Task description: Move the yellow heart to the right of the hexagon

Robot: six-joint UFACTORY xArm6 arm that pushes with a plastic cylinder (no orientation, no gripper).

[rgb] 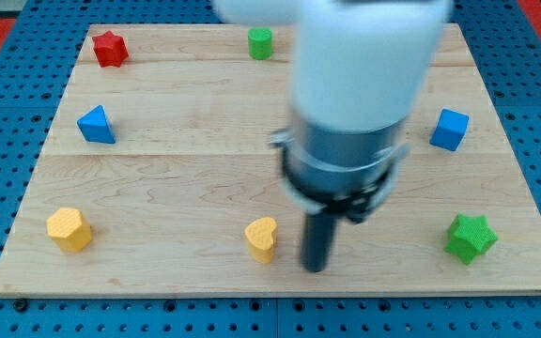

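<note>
The yellow heart lies near the view's bottom, at the middle of the wooden board. The yellow hexagon lies at the bottom left, far to the left of the heart. My tip is on the board just to the right of the heart, a small gap away, a little lower in the view. The arm's white and grey body hangs over the middle of the board and hides what is behind it.
A red star sits at the top left, a green cylinder at the top middle, a blue triangle at the left, a blue cube at the right, and a green star at the bottom right.
</note>
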